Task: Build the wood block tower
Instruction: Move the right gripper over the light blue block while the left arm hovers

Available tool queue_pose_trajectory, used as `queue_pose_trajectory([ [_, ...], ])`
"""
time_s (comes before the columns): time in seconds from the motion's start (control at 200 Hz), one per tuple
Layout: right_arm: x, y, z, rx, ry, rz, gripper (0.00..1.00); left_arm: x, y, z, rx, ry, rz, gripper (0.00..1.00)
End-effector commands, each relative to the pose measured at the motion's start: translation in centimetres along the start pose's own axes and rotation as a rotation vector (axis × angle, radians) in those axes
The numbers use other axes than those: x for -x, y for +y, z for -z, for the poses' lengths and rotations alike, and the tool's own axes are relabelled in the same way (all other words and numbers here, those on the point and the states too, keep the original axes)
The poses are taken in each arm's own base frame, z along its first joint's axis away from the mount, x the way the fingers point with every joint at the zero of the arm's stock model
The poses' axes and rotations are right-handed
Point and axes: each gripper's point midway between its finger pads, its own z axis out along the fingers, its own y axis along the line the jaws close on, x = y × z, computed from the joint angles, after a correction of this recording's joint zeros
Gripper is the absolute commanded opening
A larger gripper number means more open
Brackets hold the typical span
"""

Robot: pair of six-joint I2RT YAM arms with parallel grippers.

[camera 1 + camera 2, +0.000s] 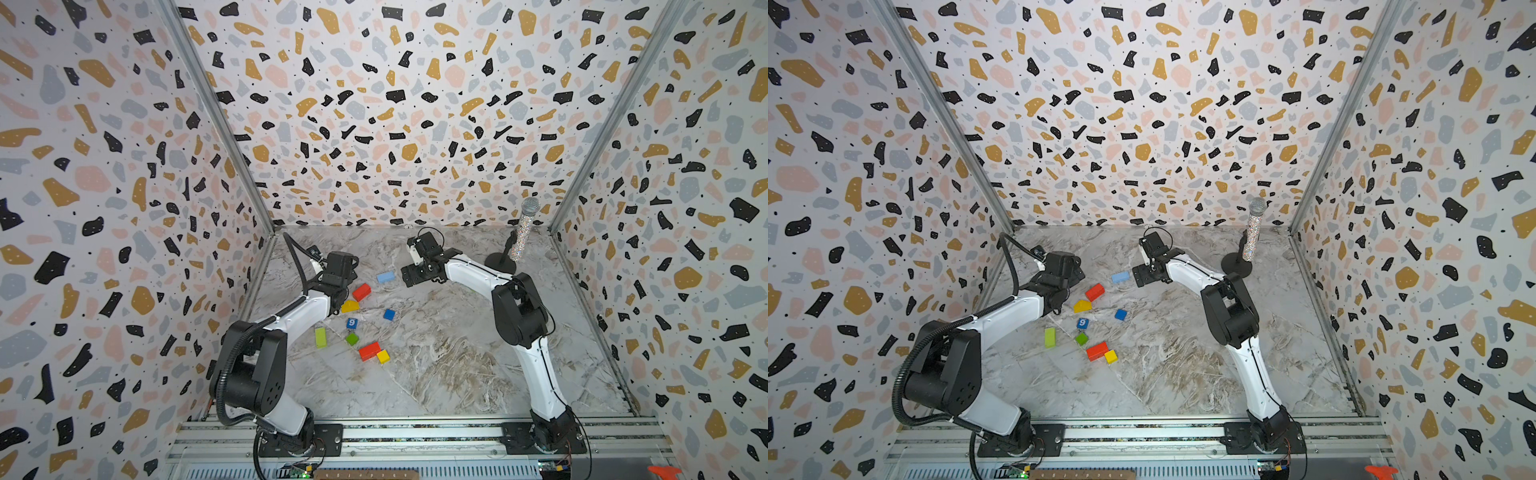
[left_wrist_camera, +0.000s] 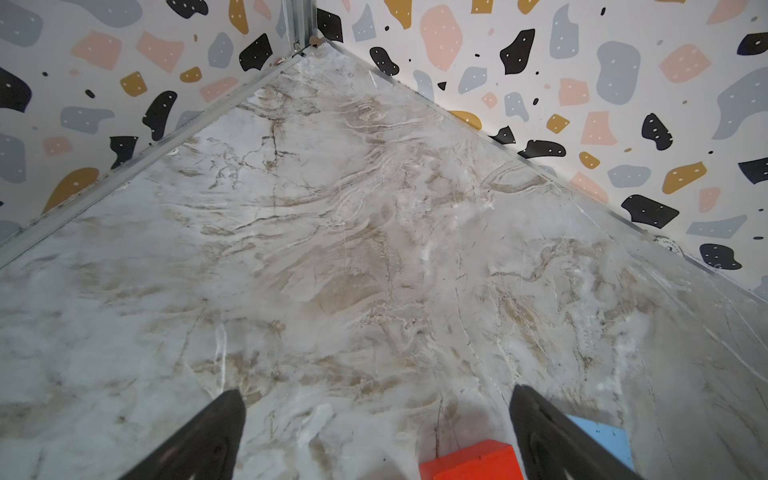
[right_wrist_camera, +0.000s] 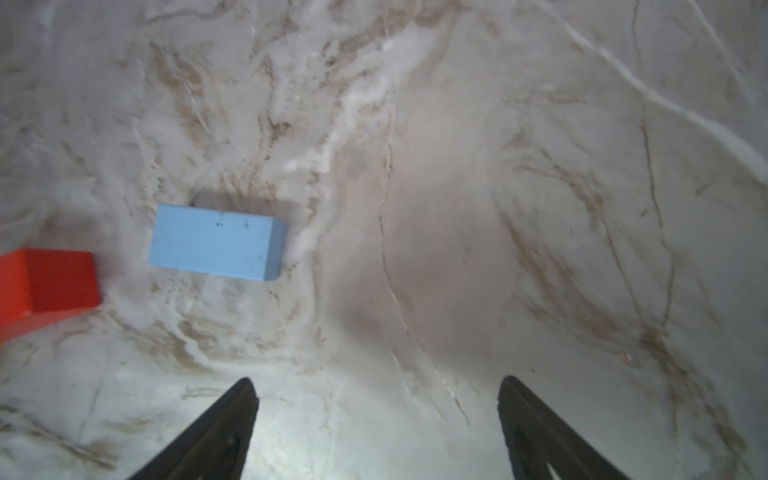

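The marble table [image 1: 436,374] lies open along its near edge and right side. Scattered wood blocks [image 1: 352,323] crowd the left-centre, with narrow gaps between most; the nearest red brick [image 1: 369,351] and a yellow cube [image 1: 382,356] touch. A light blue brick [image 1: 386,276] lies alone farther back. The microphone [image 1: 524,232] on its round stand [image 1: 498,263] blocks the far right corner.

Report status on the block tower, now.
Left gripper and right gripper open, empty. Wood blocks scattered, nothing stacked; light blue brick nearest right gripper. Microphone stands back right, clear of blocks.
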Motion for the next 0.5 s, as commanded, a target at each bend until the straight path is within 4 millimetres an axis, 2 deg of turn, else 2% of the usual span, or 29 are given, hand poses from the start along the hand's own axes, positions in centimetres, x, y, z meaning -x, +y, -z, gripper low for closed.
queue_pose_trajectory([
  [0.0, 1.5, 1.6, 0.7, 0.049, -0.012, 0.018, 0.96, 0.7, 0.5, 0.1, -0.021, -0.033, 0.029, 1.00],
  [0.135, 2.2, 2.6, 0.3, 0.061, -0.028, 0.034, 0.96, 1.2, 2.0, 0.2, -0.009, -0.041, 0.061, 1.00],
  [0.34, 2.9, 4.7, -0.3, 0.076, -0.039, 0.084, 0.99, 2.6, 4.3, 2.2, 0.031, -0.126, 0.125, 1.00],
  [0.496, 3.5, 6.1, -0.7, 0.076, -0.059, 0.118, 0.99, 3.4, 5.4, 3.2, 0.027, -0.168, 0.169, 1.00],
])
